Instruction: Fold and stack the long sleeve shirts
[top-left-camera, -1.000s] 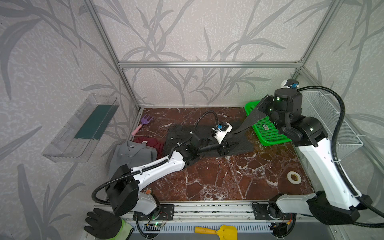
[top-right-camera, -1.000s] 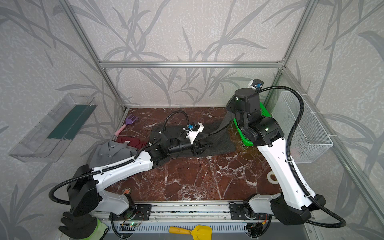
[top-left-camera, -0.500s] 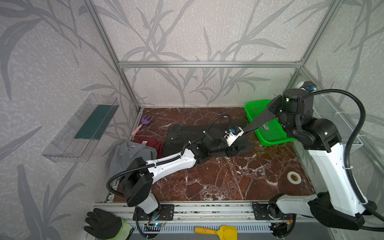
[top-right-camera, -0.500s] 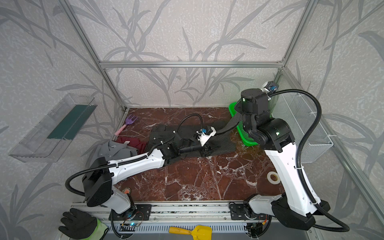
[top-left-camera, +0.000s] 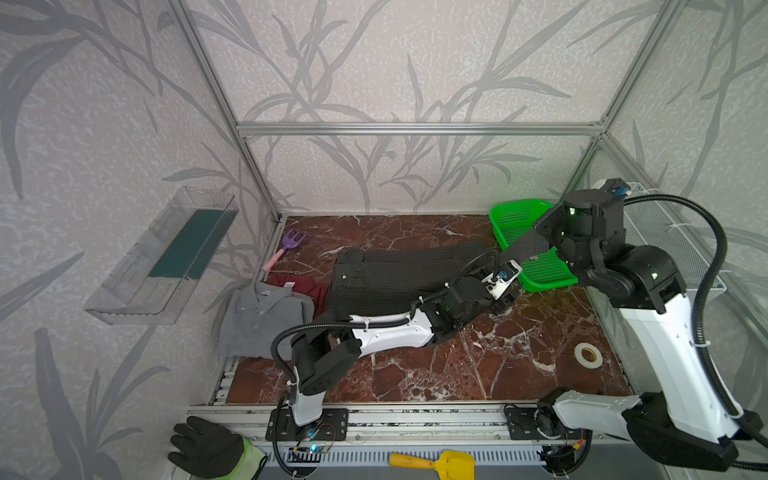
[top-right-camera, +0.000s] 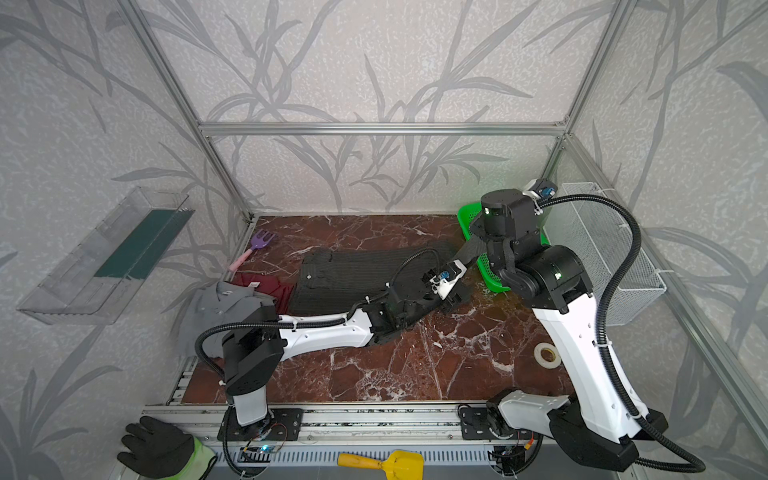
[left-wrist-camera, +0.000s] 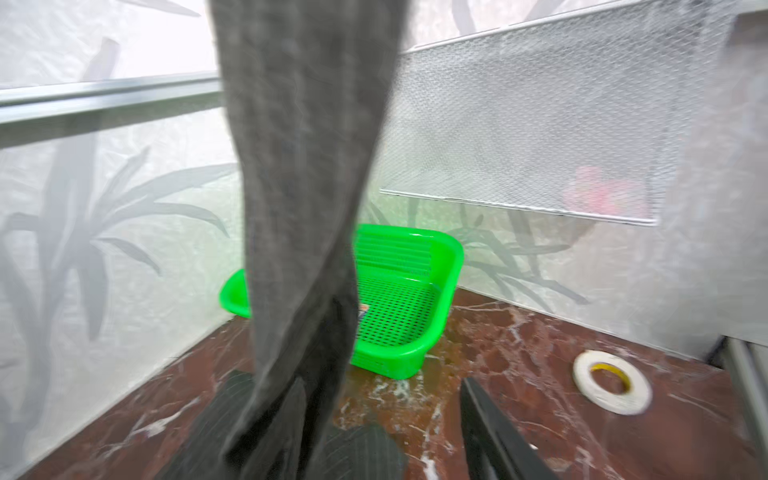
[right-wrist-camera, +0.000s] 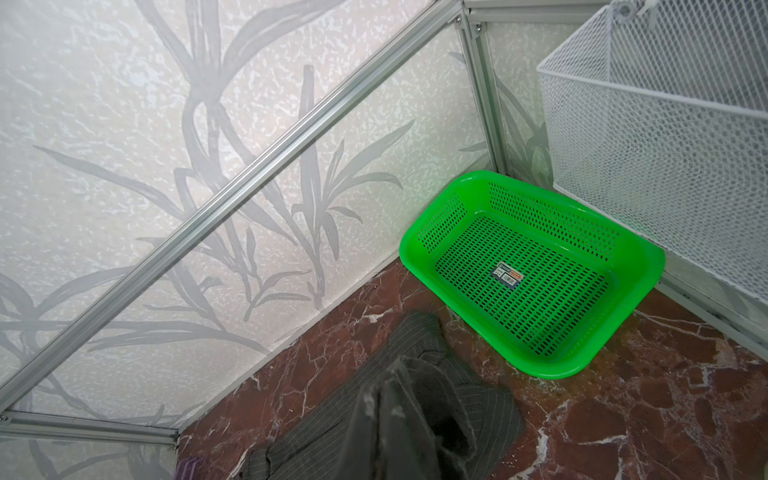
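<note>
Both top views: three shirts (top-left-camera: 395, 276), one basket (top-left-camera: 513, 218) on the table.

The pinstriped shirt (top-left-camera: 395, 274) is dark charcoal with thin pale lines; the collared shirt (top-left-camera: 257, 320) plain mid-grey; the third shirt (top-left-camera: 309, 286) dark red. The basket (top-left-camera: 515, 216) is bright green, the counter (top-left-camera: 457, 374) red-brown with white veins

A marble tabletop (top-left-camera: 415, 374) holding a pinstriped charcoal shirt (top-left-camera: 386, 278), grey shirt (top-left-camera: 262, 320), dark red shirt (top-left-camera: 305, 284), green basket (top-left-camera: 540, 286), tape roll (top-left-camera: 588, 364) and purple rake (top-left-camera: 287, 244).
</note>
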